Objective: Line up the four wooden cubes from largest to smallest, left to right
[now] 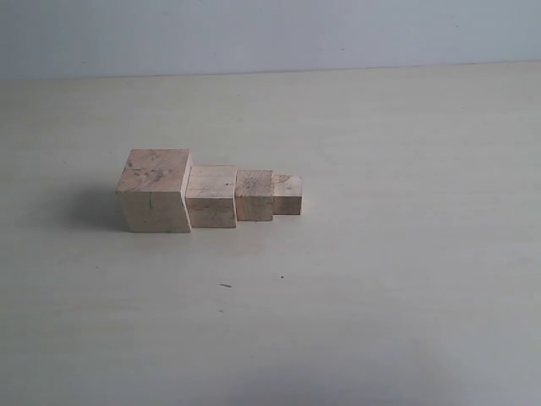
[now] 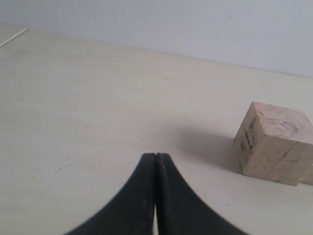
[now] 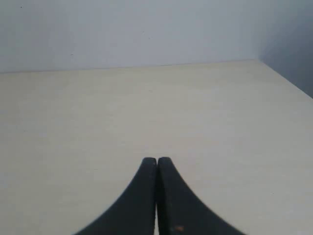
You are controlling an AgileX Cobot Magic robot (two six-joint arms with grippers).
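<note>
Four pale wooden cubes stand side by side in a touching row on the table in the exterior view. The largest cube [image 1: 155,189] is at the left, then the second cube [image 1: 211,195], the third cube [image 1: 254,194] and the smallest cube [image 1: 287,194] at the right. No arm shows in the exterior view. The left wrist view has my left gripper [image 2: 156,155] shut and empty above bare table, with the largest cube [image 2: 274,144] some way off to one side. My right gripper [image 3: 157,159] is shut and empty, and no cube shows in its view.
The light table [image 1: 380,279] reaches back to a pale wall [image 1: 270,34]. A thin white line [image 2: 13,37] lies near the table's far corner in the left wrist view. The table's edge [image 3: 288,81] shows in the right wrist view.
</note>
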